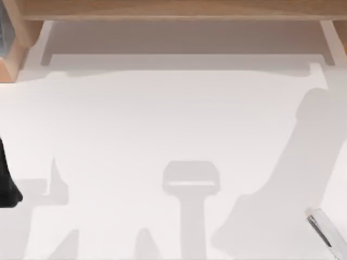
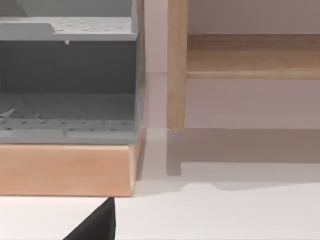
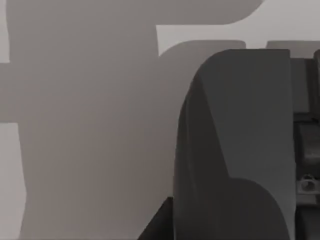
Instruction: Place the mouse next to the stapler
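Wide white surface (image 1: 162, 124), light wooden shelf edge (image 1: 179, 10) at far side, grey perforated tray (image 2: 67, 75) on wooden block (image 2: 65, 170), dark arm part (image 1: 6, 184) at left edge, white stapler at right corner, finger state cannot be told.

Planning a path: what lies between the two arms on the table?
Bare white table with shadows, top view, and white stapler at lower right; right arm out of view.

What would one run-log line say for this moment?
left arm: table's left edge | right arm: out of top view | right wrist: dark grey object close, unidentified | left wrist: grey tray on wooden base
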Action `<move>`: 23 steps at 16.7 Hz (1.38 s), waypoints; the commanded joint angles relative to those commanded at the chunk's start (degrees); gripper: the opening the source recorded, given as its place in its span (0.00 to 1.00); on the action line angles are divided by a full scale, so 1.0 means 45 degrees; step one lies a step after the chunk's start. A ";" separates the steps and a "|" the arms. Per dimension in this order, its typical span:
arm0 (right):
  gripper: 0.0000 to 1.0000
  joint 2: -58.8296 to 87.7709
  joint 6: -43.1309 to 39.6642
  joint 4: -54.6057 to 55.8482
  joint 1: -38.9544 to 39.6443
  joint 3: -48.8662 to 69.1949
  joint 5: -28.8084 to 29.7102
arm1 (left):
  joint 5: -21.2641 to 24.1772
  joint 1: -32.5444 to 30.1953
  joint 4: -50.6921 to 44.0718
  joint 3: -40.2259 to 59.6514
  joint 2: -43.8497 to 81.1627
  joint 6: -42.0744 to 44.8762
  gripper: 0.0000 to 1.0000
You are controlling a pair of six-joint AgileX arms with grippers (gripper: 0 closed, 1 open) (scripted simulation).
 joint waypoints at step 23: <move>0.00 -0.7795 0.2450 0.1020 0.0951 -0.4712 -0.0466 | 0.0000 0.0000 0.0000 0.0000 0.0000 0.0000 1.00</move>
